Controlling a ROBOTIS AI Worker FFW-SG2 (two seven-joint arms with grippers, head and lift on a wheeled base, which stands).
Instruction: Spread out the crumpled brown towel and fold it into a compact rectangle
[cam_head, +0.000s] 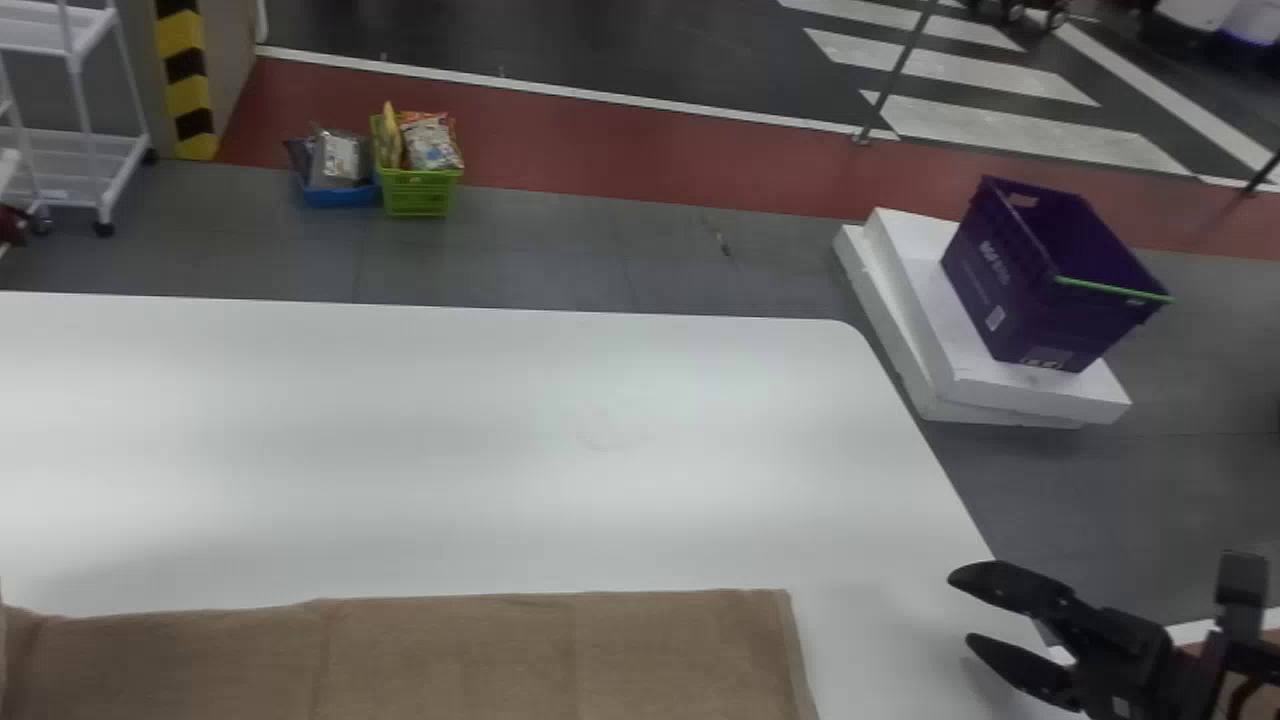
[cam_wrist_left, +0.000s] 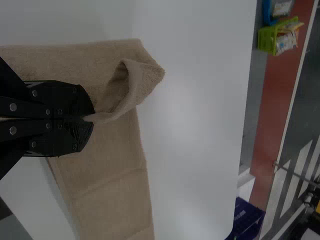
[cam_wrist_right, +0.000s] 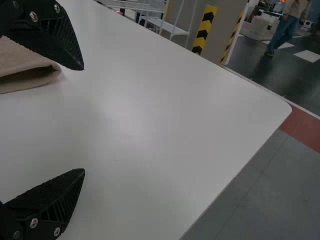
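Beyond the smooth white tabletop (cam_head: 500, 450), round at its corner, a boxy purple crate (cam_head: 1010, 290) rests on stacked white slabs (cam_head: 920, 250). On the table's near side the brown towel (cam_head: 450, 655) lies as a long, softly woven strip, its cloth curling into a loop where the left gripper (cam_wrist_left: 91, 118) clenches it; right of it hangs the right gripper (cam_head: 959, 606), released, its tapered fingers spread.

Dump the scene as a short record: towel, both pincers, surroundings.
towel: brown, long strip, layered at its right end, not yet compact
left pincer: shut on a curled flap at the towel's left end
right pincer: open, right of the towel, holding nothing
surface: white table
floor beyond: green basket, blue basket
floor right: purple crate on white slabs
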